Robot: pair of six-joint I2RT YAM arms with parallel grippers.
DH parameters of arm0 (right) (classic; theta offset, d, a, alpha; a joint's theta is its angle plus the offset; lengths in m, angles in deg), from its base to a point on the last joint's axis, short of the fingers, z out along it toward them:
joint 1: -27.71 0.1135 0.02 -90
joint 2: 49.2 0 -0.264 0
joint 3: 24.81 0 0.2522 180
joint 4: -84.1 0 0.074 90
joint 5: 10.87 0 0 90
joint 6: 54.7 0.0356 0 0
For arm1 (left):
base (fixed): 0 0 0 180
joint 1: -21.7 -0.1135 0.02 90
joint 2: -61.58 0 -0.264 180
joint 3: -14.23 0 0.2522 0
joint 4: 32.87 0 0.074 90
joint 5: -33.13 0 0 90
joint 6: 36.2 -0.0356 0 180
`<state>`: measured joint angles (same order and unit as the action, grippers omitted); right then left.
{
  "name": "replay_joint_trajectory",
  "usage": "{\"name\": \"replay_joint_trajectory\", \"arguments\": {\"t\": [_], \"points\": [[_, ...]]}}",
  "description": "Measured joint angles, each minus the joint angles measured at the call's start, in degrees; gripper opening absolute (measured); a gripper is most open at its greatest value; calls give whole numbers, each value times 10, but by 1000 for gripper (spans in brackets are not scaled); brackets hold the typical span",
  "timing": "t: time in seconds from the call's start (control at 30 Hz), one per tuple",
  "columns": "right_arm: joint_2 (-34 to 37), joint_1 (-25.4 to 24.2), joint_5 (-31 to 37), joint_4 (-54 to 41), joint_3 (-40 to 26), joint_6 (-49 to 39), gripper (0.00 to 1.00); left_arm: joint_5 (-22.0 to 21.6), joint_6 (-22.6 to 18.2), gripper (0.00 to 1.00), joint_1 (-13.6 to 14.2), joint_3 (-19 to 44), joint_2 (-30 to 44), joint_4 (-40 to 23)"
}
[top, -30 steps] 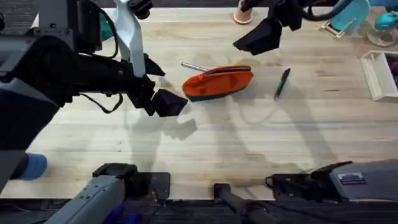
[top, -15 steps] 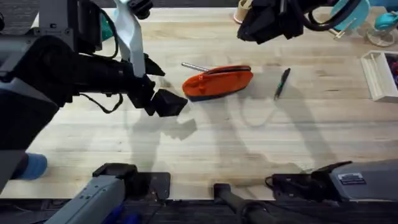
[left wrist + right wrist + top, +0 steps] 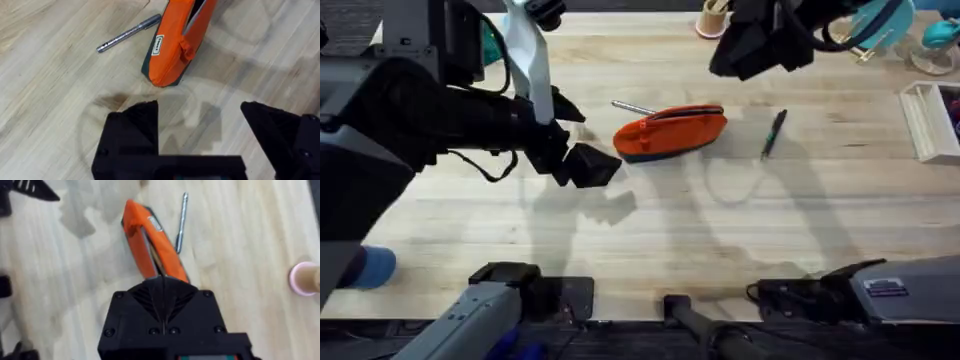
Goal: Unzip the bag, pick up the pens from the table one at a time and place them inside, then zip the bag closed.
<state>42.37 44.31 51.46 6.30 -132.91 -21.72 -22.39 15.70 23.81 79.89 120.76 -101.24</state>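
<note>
- The orange bag [image 3: 670,132] lies on the table [image 3: 650,230], near the middle and toward the far side.
- Its zipper on top is open, and you can see a dark gap along it from the right wrist camera.
- The silver pen [image 3: 633,107] lies on the wood right behind the bag's left end, touching it or almost touching.
- The dark pen [image 3: 774,132] lies by itself on the wood, to the right of the bag and a bit apart from it.
- The left gripper [image 3: 588,166] hangs just to the left of the bag. Its two black fingers [image 3: 131,131] are spread wide apart and hold nothing.
- The right gripper [image 3: 756,48] is up in the air over the far side of the table, behind the bag's right end. Its fingers [image 3: 162,296] are pressed together at the tips with nothing between them.
- A pink round thing [image 3: 305,279] stands on the far edge of the table.
</note>
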Motion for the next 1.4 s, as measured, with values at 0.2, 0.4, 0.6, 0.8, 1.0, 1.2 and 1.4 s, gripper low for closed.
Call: {"name": "replay_joint_trajectory", "arguments": {"t": [0.2, 0.4, 0.6, 0.8, 1.0, 1.2, 1.4], "points": [[38, 5, 8, -27, 0, -6, 30, 0, 0, 995, 0, 0, 0, 0], [87, 9, 11, -29, 0, -16, 29, 0, 0, 995, 0, 0, 0, 0], [102, 9, 11, -30, 0, -22, 30, 0, 0, 995, 0, 0, 0, 0], [123, 18, 11, -33, 0, -27, 30, 0, 0, 995, 0, 0, 0, 0], [152, 28, 11, -37, 0, -27, 29, 0, 0, 995, 0, 0, 0, 0], [175, 31, 8, -26, 0, -28, 30, 0, 0, 995, 0, 0, 0, 0], [192, 31, 7, -5, 0, -28, 30, 0, 0, 995, 0, 0, 0, 0]]}}
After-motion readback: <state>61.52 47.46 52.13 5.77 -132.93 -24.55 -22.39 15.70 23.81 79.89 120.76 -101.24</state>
